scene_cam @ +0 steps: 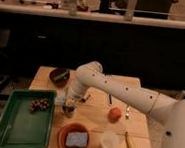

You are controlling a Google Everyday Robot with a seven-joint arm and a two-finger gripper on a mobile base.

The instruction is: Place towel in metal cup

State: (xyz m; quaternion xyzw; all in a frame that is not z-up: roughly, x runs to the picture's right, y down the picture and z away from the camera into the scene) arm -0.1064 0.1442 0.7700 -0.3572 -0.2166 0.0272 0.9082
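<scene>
tray point(9, 124): green plastic, rectangular, with a small dark clump of something, maybe grapes, near the top right corner

bowl point(59, 76): dark and round, at the back of the wooden worktop point(92, 126)

towel point(61, 100): pale scrap right by the cup, mostly hidden

metal cup point(69, 109): small grey cylinder, partly covered by the arm

gripper point(70, 102): right over the cup, fingers together; can't tell if they're pinching the cloth

sponge point(77, 139): blue block in an orange dish point(63, 133)

ball point(114, 113): orange, round

white cup point(108, 141): plain, near the front edge
</scene>
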